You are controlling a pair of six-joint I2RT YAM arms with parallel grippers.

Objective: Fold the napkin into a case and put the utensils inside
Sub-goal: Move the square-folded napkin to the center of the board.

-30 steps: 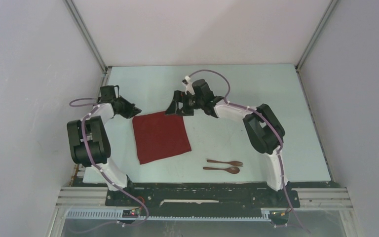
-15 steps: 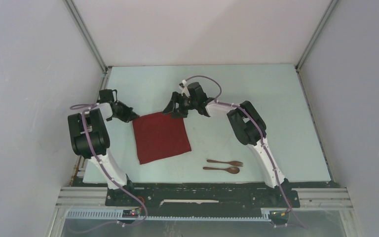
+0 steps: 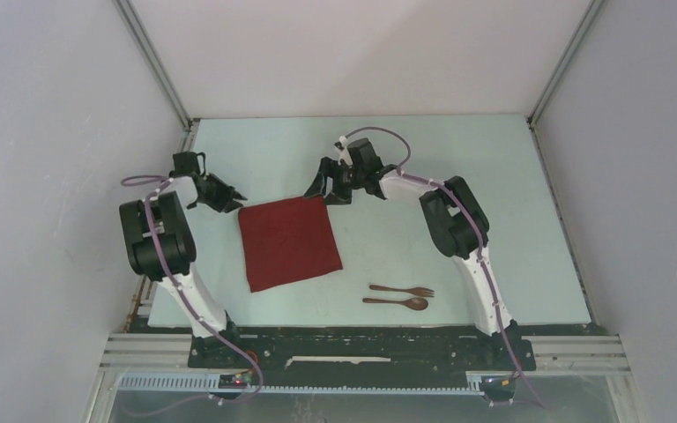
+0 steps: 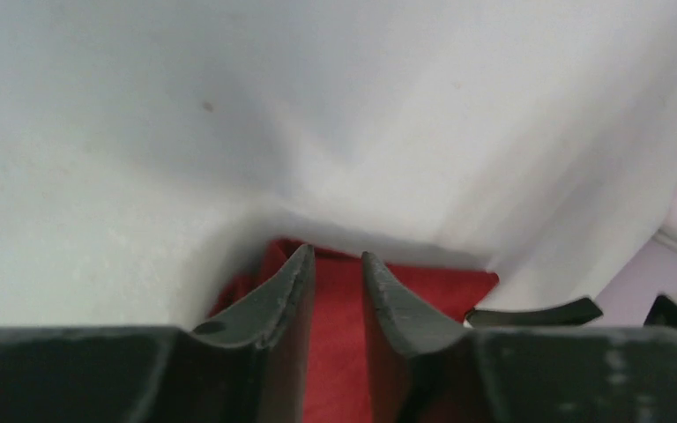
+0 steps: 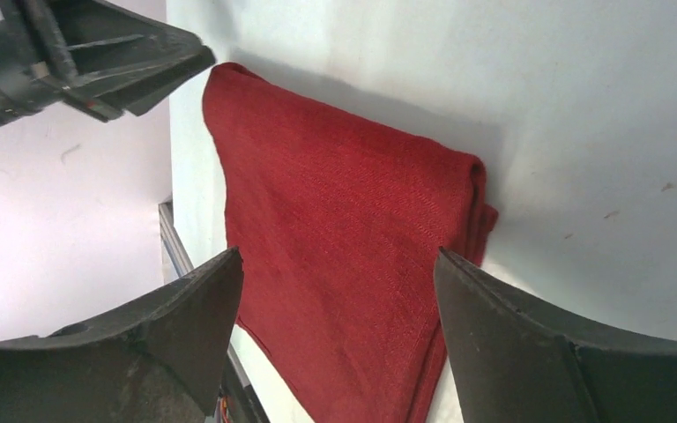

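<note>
The dark red napkin (image 3: 287,243) lies flat on the table as a folded square with layered edges. It also shows in the right wrist view (image 5: 335,185) and the left wrist view (image 4: 441,282). My left gripper (image 3: 232,199) (image 4: 337,260) hovers just off its far left corner, jaws a narrow gap apart and empty. My right gripper (image 3: 320,190) (image 5: 337,256) is wide open and empty over its far right corner. The dark brown fork (image 3: 404,290) and spoon (image 3: 396,302) lie side by side near the front, right of the napkin.
The pale table (image 3: 458,167) is boxed in by white walls at the back and sides. The left arm's elbow (image 3: 154,238) stands left of the napkin, the right arm's elbow (image 3: 454,220) right of it. The left gripper shows in the right wrist view (image 5: 97,62).
Both grippers have come down slightly at the napkin's far corners. The right gripper moved right and a little away. The napkin lies flat, barely shifted. Fork and spoon have not moved.
</note>
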